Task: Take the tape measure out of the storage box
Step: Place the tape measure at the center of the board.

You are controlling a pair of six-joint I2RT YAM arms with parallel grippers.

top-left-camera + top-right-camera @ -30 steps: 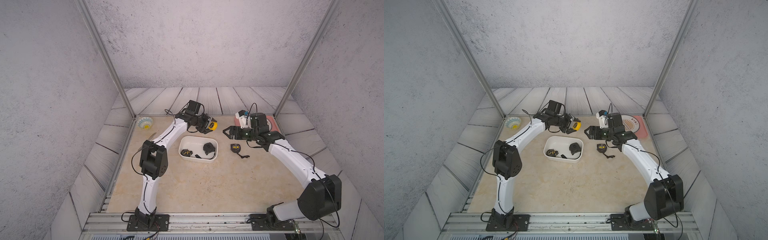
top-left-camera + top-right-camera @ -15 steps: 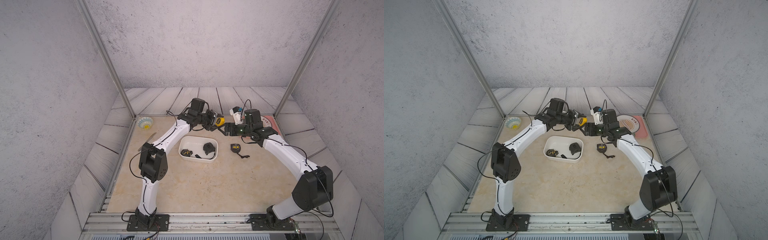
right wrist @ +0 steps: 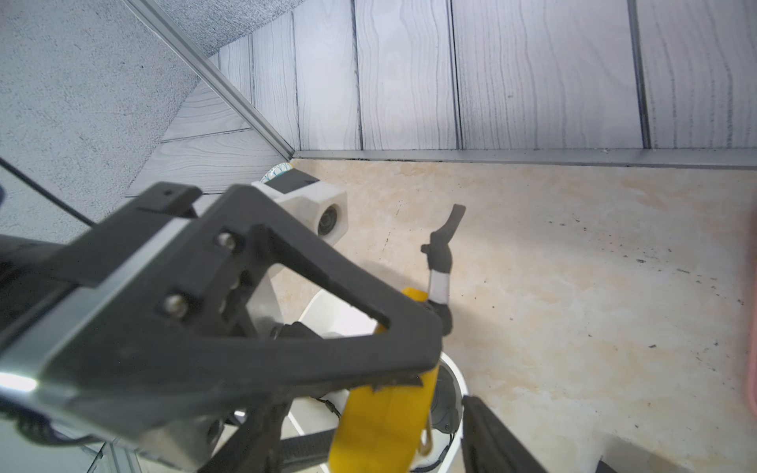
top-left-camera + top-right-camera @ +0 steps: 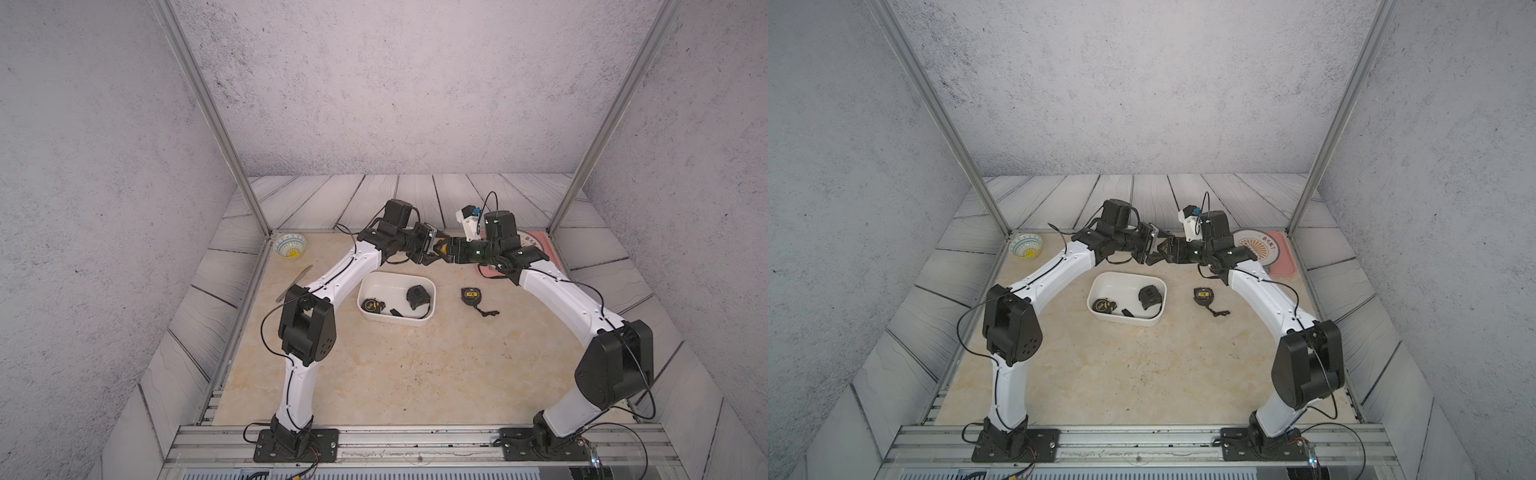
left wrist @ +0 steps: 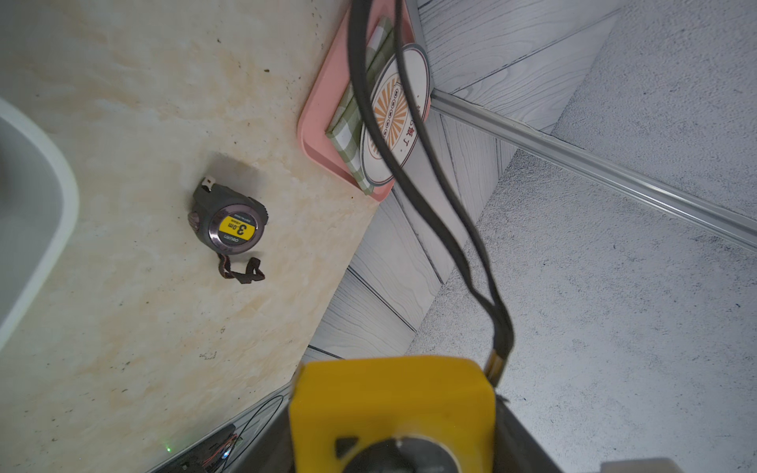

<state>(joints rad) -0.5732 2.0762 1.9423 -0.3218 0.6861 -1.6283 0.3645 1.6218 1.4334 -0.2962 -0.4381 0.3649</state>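
The white storage box (image 4: 432, 308) (image 4: 1117, 286) sits mid-table and holds a black tape measure (image 4: 417, 296) (image 4: 1149, 297) and a smaller one with a yellow label (image 4: 370, 305). Above the table behind the box, my left gripper (image 4: 435, 250) (image 5: 389, 409) is shut on a yellow tape measure (image 4: 441, 248) (image 5: 389, 401) (image 3: 385, 417). My right gripper (image 4: 448, 252) (image 3: 377, 426) meets it from the right. Its jaws straddle the yellow case, with a gap showing at one finger (image 3: 487, 430). Another tape measure (image 4: 471, 295) (image 5: 229, 223) lies on the table right of the box.
A pink tray (image 4: 549, 246) (image 5: 319, 123) with a round plate and folded green cloth lies at the back right. A patterned bowl (image 4: 290, 246) (image 4: 1025, 246) stands at the back left, a flat grey blade (image 4: 293, 283) in front of it. Metal posts frame the back corners.
My right gripper has swung left to meet the left gripper, its jaws narrowing round the yellow tape measure. The left gripper has carried the tape measure slightly right.
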